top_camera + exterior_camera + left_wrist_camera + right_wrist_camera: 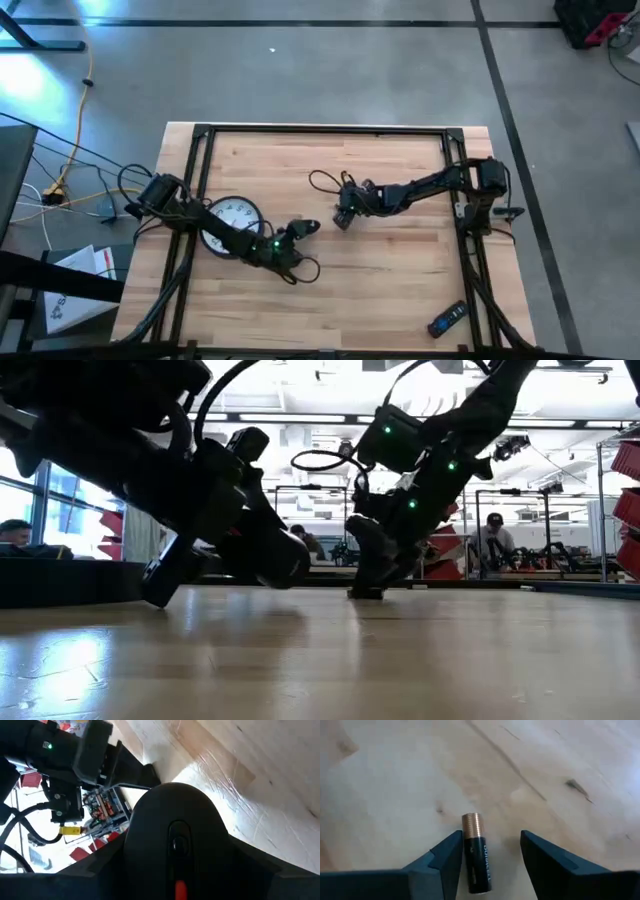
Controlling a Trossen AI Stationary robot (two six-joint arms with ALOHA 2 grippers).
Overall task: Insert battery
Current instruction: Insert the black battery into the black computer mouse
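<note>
A black and copper battery (476, 852) lies flat on the wooden table. My right gripper (490, 857) stands open with one finger on either side of it, low at the table's middle (345, 215). The battery lies close beside one finger (445, 862); whether they touch, I cannot tell. A black computer mouse (175, 820) with a scroll wheel sits in my left gripper (298, 231), which is shut on it left of the table's middle. My left gripper pinches the mouse between its two fingers, one on each side (131, 851) of its scroll-wheel end. The rounded end (175, 792) points away from the fingers. The gripper reaches out low over the table from the left. Whether the mouse is clear of the wood, I cannot tell.
A round white clock face (232, 218) lies under my left arm. A dark remote-like thing (447, 319) lies at the near right corner. A black frame (330, 130) borders the tabletop. Bare wood stretches along the near side between the arms.
</note>
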